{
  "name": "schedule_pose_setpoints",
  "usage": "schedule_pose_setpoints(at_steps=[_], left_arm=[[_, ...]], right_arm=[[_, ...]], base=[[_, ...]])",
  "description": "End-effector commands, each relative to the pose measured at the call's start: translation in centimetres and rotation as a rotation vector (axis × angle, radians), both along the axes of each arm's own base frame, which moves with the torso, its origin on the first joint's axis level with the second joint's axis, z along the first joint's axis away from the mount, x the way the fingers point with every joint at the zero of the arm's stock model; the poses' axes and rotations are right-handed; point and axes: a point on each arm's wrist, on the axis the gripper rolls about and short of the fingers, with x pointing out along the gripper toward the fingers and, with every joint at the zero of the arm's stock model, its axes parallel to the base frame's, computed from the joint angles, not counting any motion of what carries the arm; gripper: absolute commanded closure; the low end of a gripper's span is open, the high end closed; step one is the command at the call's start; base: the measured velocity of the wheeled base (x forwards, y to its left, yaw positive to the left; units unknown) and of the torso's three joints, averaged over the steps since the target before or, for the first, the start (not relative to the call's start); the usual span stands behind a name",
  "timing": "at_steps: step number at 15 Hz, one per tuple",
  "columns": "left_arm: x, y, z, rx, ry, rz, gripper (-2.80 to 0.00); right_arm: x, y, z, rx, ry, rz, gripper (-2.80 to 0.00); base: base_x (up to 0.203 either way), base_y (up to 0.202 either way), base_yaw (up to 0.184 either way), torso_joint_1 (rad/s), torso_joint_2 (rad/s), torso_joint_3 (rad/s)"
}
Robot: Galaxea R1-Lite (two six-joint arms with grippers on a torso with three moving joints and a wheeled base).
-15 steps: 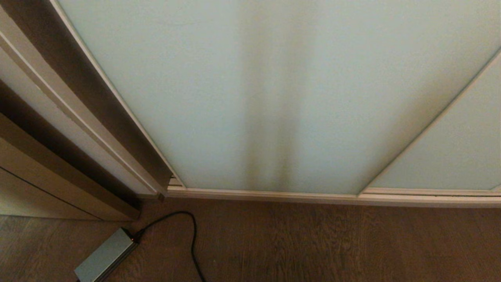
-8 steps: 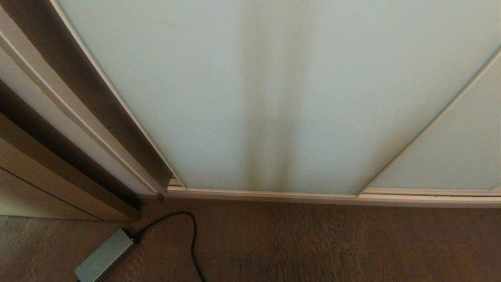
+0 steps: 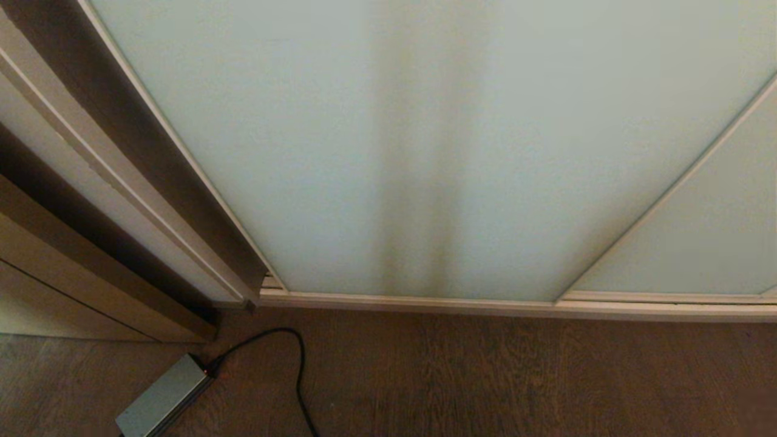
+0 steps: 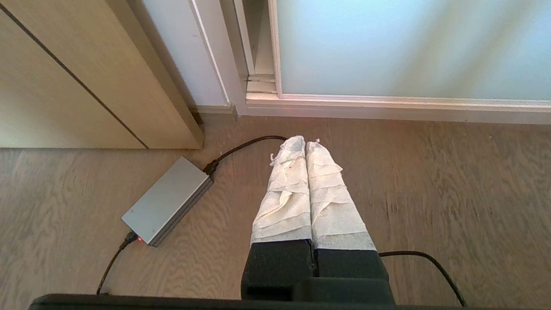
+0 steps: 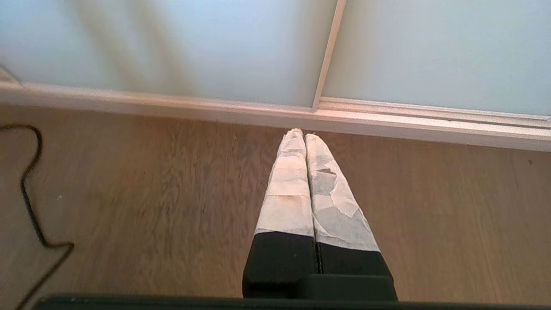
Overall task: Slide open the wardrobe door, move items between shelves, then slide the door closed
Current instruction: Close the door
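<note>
The sliding wardrobe door (image 3: 425,152), a pale green frosted glass panel in a thin cream frame, fills the head view and stands a little short of the left jamb, leaving a narrow gap. It hides the shelves. Neither arm shows in the head view. My left gripper (image 4: 305,142) hangs low over the wooden floor in front of the door's left corner (image 4: 409,47), its white-wrapped fingers pressed together and empty. My right gripper (image 5: 304,134) is also shut and empty, pointing at the floor just before the track where the door (image 5: 172,47) meets a second glass panel (image 5: 439,51).
A grey power adapter (image 3: 162,397) lies on the floor at the left, its black cable (image 3: 297,364) curling toward me. A brown wooden door frame (image 3: 91,200) stands left of the wardrobe. The cream floor track (image 3: 485,303) runs along the door's foot.
</note>
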Motion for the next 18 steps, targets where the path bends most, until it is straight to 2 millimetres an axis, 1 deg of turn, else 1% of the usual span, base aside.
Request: schedule_pose_setpoints(at_steps=[1, 16, 17, 18], left_arm=[[0.0, 0.0, 0.0, -0.001, 0.000, 0.001, 0.00], [0.0, 0.0, 0.0, 0.011, 0.006, 0.004, 0.00], [-0.1, 0.0, 0.5, 0.027, -0.013, 0.006, 0.00], [-0.5, 0.0, 1.9, 0.039, -0.054, 0.013, 0.00]], right_arm=[[-0.1, 0.0, 0.0, 0.012, -0.009, 0.002, 0.00], [-0.1, 0.0, 0.0, 0.014, -0.009, 0.001, 0.00], [-0.1, 0.0, 0.0, 0.014, -0.009, 0.001, 0.00], [-0.1, 0.0, 0.0, 0.014, -0.009, 0.002, 0.00]], base=[[0.000, 0.000, 0.000, 0.000, 0.00, 0.000], [0.000, 0.000, 0.000, 0.000, 0.00, 0.000], [0.000, 0.000, 0.000, 0.000, 0.00, 0.000], [0.000, 0.000, 0.000, 0.000, 0.00, 0.000]])
